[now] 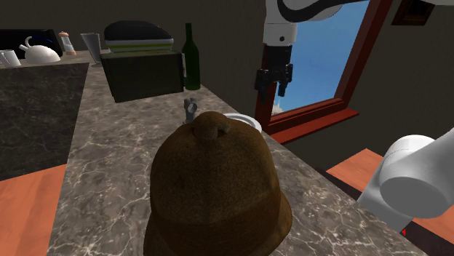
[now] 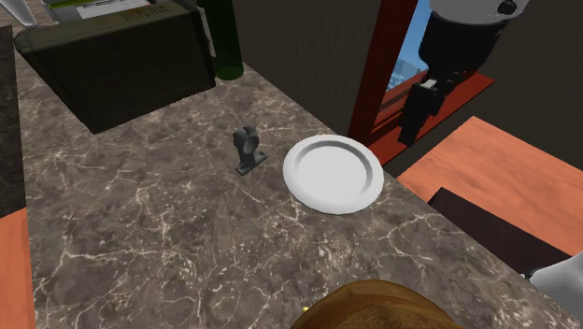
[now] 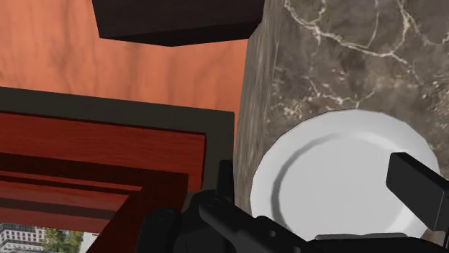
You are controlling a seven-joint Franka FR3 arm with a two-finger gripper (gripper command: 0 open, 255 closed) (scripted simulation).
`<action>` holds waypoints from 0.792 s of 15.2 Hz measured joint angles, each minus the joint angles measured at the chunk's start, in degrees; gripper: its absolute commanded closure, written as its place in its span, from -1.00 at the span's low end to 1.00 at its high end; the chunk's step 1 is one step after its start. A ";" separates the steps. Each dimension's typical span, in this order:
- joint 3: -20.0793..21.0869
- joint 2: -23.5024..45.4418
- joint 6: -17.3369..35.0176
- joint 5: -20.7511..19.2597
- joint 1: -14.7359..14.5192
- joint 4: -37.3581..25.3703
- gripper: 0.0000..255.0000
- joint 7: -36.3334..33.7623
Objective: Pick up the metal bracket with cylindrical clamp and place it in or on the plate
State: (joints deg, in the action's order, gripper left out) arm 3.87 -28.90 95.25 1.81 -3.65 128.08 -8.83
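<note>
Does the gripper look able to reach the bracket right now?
Probably yes: the bracket stands alone on the marbled counter beside the white plate, nothing over it, and the open gripper hangs near the plate.

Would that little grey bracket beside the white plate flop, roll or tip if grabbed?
Probably stiff: the bracket looks like one solid grey piece. It stands upright on a small flat foot, ring on top, so a sideways nudge could tip it. Toppled, its ring might rock on the counter.
</note>
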 measured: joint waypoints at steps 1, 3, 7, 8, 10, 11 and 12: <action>0.36 2.10 0.62 0.04 -0.05 -1.70 -1.00 -0.46; 1.35 5.66 2.22 0.27 -0.36 -4.06 -1.00 -1.81; 3.60 13.36 4.93 0.30 -1.10 -9.85 -1.00 -5.00; 4.21 15.44 5.02 0.20 -1.35 -12.02 -1.00 -5.97; 4.91 19.38 5.68 -0.25 -1.58 -15.69 -1.00 -7.16; 5.29 21.55 6.22 -0.56 -1.74 -17.53 -1.00 -7.81; 5.64 23.64 6.26 -0.88 -1.92 -19.72 -1.00 -8.51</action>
State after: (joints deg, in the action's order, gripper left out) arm 9.51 -5.27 101.51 0.93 -5.57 108.35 -17.34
